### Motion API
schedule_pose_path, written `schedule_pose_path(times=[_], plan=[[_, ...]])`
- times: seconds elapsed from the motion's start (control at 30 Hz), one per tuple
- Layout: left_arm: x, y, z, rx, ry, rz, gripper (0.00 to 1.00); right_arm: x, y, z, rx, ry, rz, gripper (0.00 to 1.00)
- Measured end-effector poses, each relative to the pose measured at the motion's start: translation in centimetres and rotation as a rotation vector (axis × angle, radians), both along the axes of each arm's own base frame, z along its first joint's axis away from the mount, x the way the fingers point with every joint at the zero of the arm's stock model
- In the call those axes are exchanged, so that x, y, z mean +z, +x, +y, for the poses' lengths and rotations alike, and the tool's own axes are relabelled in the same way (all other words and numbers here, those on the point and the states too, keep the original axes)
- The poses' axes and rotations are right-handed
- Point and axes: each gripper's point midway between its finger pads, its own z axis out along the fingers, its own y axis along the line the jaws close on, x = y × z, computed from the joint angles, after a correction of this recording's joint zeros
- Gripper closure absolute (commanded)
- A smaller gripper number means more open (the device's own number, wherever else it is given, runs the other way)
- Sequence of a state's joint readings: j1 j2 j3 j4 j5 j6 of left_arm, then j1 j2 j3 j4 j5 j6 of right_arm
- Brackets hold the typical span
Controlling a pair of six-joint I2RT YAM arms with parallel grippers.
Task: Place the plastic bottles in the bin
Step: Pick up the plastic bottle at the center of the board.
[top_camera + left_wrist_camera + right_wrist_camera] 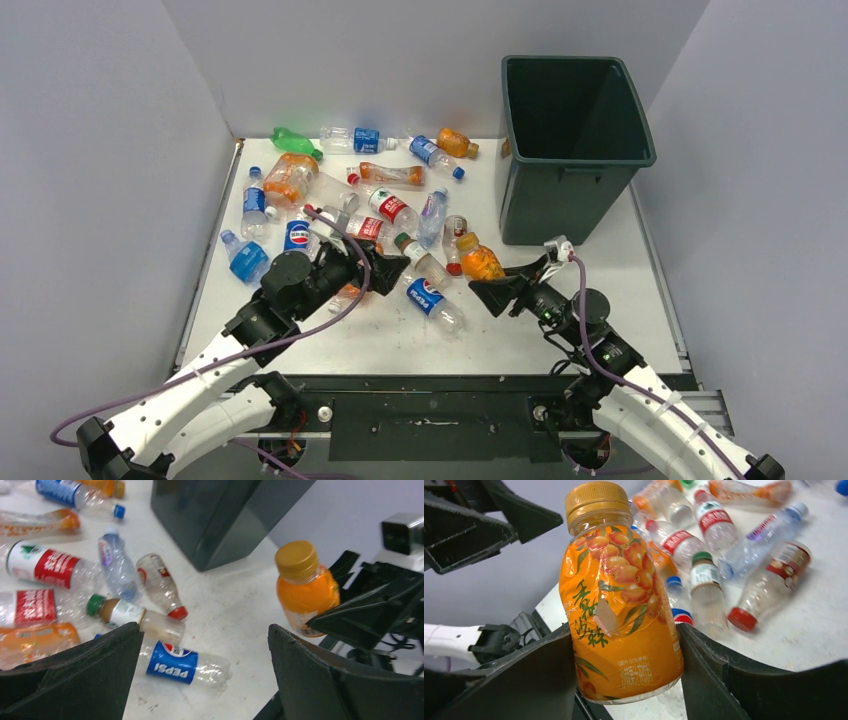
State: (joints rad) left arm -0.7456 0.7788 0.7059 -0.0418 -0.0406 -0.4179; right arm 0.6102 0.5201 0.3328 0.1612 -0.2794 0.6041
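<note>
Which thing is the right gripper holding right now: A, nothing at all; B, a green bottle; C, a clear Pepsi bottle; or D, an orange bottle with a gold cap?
D: in the right wrist view the right gripper is clamped on both sides of the orange bottle, which stands upright with its gold cap on top.

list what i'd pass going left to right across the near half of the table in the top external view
blue bottle by the left edge → left gripper, open → pepsi bottle lying down → orange bottle → right gripper, holding it
</note>
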Motion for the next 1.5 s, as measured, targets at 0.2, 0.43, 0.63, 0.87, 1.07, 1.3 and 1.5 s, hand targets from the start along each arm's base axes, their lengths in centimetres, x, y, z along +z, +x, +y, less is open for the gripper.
schedule_pose_path(times=[0.2, 0.43, 0.63, 0.87, 1.07, 1.3, 1.5], plan=[[5.5, -2.0, -1.4, -0.112, -0.251, -0.097, 0.04, 3.1, -1.8, 2.0, 0.111, 0.065, -0.176, 0.95], [8.9, -3.1, -5.0, -0.298, -0.395, -0.063, 0.04, 5.6, -4.5, 4.4, 0.184, 0.109, -0.346, 0.95], [8.4, -3.2, -7.5, -0.403, -0.427, 0.015, 0.01, 6.8, -5.4, 5.8, 0.162, 0.129, -0.428, 0.95], [9.8, -4.4, -7.9, -0.481, -0.472, -0.002, 0.01, 5.9, -4.0, 5.3, 0.041, 0.121, -0.441, 0.95], [10.7, -5.1, -7.9, -0.516, -0.495, -0.048, 0.01, 6.0, -3.0, 4.9, -0.036, 0.151, -0.435, 0.95], [9.6, -5.1, -8.4, -0.510, -0.450, -0.040, 0.06, 5.3, -4.2, 6.7, 0.014, 0.148, -0.429, 0.95], [8.9, -4.7, -8.4, -0.488, -0.424, -0.033, 0.17, 5.8, -4.8, 7.3, 0.019, 0.162, -0.439, 0.95]])
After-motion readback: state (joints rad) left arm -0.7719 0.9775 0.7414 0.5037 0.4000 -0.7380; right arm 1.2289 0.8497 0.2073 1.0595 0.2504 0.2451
